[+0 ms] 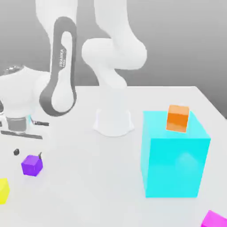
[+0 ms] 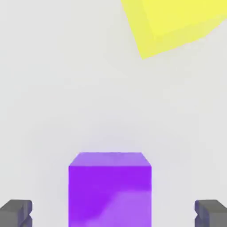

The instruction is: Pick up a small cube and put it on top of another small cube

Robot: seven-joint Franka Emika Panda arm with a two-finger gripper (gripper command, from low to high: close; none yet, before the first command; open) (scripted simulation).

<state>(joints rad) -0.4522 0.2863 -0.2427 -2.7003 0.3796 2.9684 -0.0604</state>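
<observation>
The small violet-purple cube point(image 1: 32, 165) rests on the white table at the exterior view's left. My gripper point(image 1: 28, 154) hangs just above it, open, one dark fingertip point(image 1: 17, 152) out to its side and the other close over its top edge. In the hand view the same cube point(image 2: 110, 188) lies between the two grey fingertips point(image 2: 15, 213), which stand wide apart and clear of its sides. Nothing is held.
A yellow cube point(image 1: 2, 190) point(image 2: 177, 22) lies close to the purple one near the left edge. A big cyan cube point(image 1: 175, 153) stands on the right with an orange cube point(image 1: 178, 118) on top. A magenta cube point(image 1: 215, 219) sits at the front right corner.
</observation>
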